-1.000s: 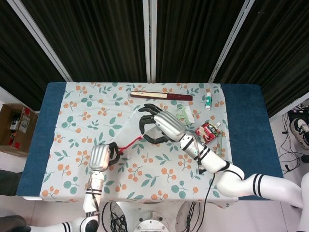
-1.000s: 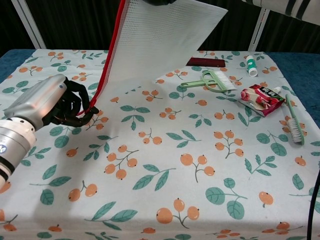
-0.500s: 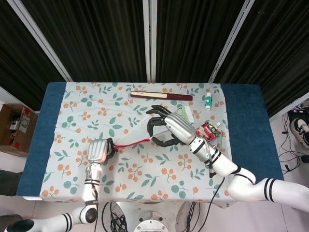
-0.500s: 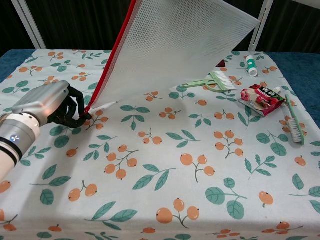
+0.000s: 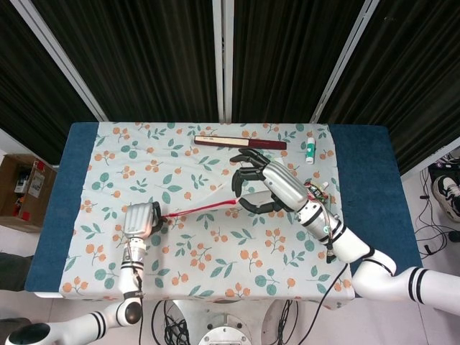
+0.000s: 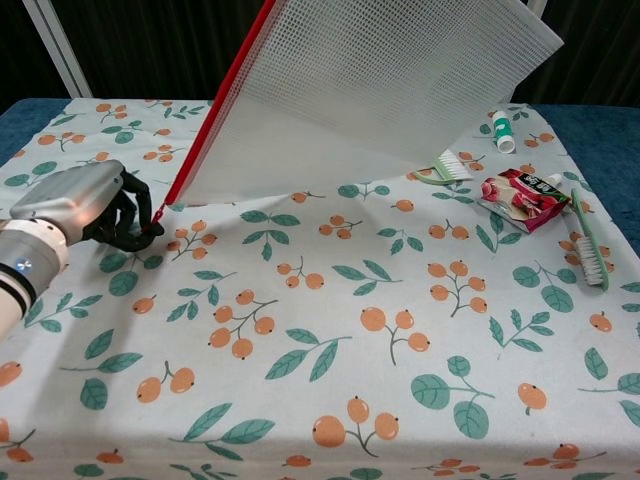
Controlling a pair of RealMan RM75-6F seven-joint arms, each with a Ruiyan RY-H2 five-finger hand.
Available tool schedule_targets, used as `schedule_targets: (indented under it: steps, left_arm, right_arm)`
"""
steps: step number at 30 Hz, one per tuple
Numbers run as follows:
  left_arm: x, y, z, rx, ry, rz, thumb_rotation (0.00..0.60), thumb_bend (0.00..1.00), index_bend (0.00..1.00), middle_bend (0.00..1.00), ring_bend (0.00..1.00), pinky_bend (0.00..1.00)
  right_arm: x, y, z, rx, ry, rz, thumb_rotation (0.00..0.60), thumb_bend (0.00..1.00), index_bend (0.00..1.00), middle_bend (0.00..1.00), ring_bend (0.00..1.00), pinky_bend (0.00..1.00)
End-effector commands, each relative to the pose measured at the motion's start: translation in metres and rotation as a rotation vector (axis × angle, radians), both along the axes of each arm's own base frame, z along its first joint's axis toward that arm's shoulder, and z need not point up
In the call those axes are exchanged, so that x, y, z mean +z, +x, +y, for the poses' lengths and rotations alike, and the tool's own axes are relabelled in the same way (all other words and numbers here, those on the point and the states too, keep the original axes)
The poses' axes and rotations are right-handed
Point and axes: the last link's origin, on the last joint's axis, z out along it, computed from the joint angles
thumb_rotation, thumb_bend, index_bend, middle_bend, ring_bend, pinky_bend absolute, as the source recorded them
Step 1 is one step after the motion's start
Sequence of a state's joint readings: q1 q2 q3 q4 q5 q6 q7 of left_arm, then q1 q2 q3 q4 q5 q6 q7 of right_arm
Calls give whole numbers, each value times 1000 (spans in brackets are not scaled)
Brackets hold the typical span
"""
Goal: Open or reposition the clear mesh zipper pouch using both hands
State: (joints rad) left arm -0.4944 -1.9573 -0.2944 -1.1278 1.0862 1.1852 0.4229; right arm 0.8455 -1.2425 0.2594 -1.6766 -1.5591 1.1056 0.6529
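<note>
The clear mesh zipper pouch (image 6: 380, 90) with a red zipper edge (image 6: 215, 110) hangs slanted above the floral tablecloth and fills the top of the chest view. My left hand (image 6: 85, 205) sits low at the table's left and grips the lower zipper end by the cloth. In the head view the red zipper (image 5: 201, 209) runs taut from my left hand (image 5: 140, 218) to my right hand (image 5: 269, 188), which holds the raised far end with curled fingers. The chest view cuts the right hand off at the top.
A green brush (image 6: 445, 165), a red packet (image 6: 520, 197), a green toothbrush (image 6: 590, 240) and a small tube (image 6: 502, 130) lie at the right. A dark red bar (image 5: 239, 142) lies at the back. A cardboard box (image 5: 25, 188) stands left of the table.
My right hand has moved right and my left hand has moved left. The pouch is stretched wider between them and its zipper edge lies at a flatter slant.
</note>
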Motion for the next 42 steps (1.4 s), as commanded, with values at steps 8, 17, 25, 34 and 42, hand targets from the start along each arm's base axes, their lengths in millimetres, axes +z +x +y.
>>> schedule_targets:
  steps: [8,17,25,34,42]
  left_arm:
    - [27,-1,7,26,-26,-22,600,373,260,454,416,549]
    - [72,-7,5,33,110,-31,600,162,160,252,240,439]
    - [102,-25,-1,69,186,-11,600,112,160,246,220,387]
    - [121,-39,-11,83,249,-40,600,70,160,244,217,333]
    - [149,-58,-29,77,268,-38,600,26,160,237,193,237]
  right_arm:
    - [-27,-8,16,68,-11,80,600,425,917,461,165,85]
    - [-78,-34,53,204,-48,262,600,385,915,454,165,84]
    - [-104,-65,59,237,-100,446,600,370,887,431,165,82]
    - [-109,-107,45,184,-259,679,600,325,733,335,95,14]
    - [-78,-144,53,-79,25,821,600,0,0,0,0,0]
